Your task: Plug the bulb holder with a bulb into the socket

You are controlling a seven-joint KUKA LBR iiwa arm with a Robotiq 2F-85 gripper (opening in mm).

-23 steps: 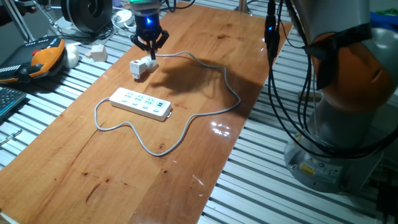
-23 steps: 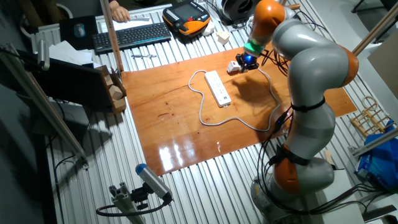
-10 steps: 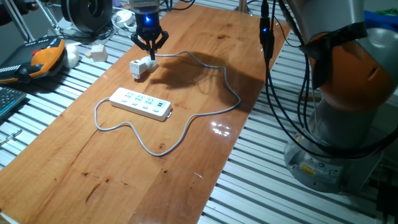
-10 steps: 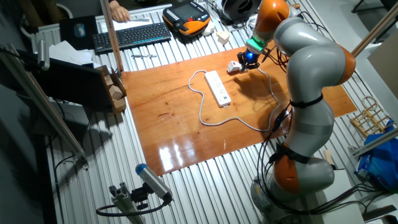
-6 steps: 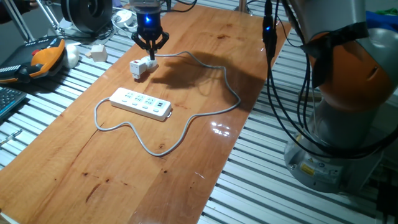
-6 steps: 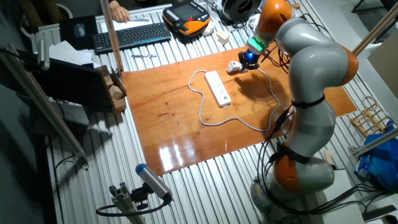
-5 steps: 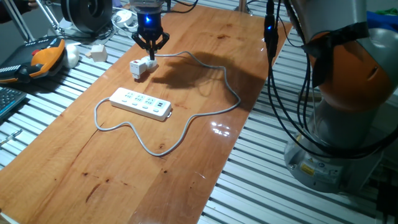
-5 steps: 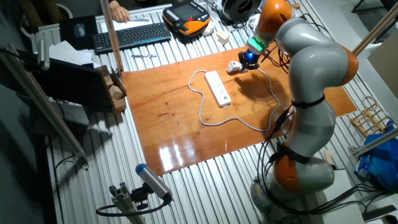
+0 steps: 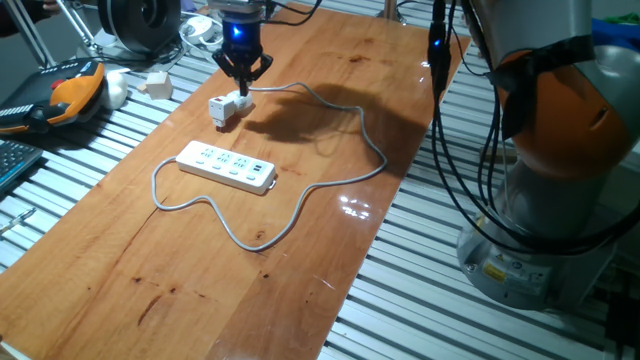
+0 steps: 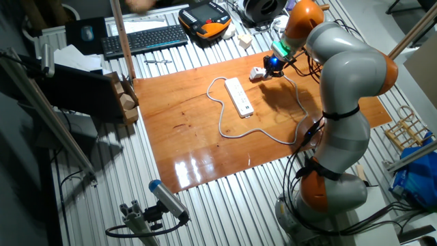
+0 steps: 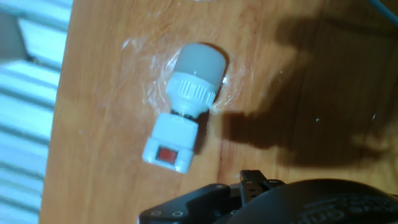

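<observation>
Wooden table (image 9: 330,150) on a slatted metal bench. Socket (image 9: 227,166) flat near centre, cable (image 9: 330,180) looping off toward 3 o'clock. Holder (image 9: 228,106) lying on its side at 12 o'clock from socket, well apart; red mark up, bulb (image 11: 198,64) pointing to 1 o'clock in hand view. Gripper (image 9: 243,78) just above holder, fingers shut, gripping nothing.
</observation>
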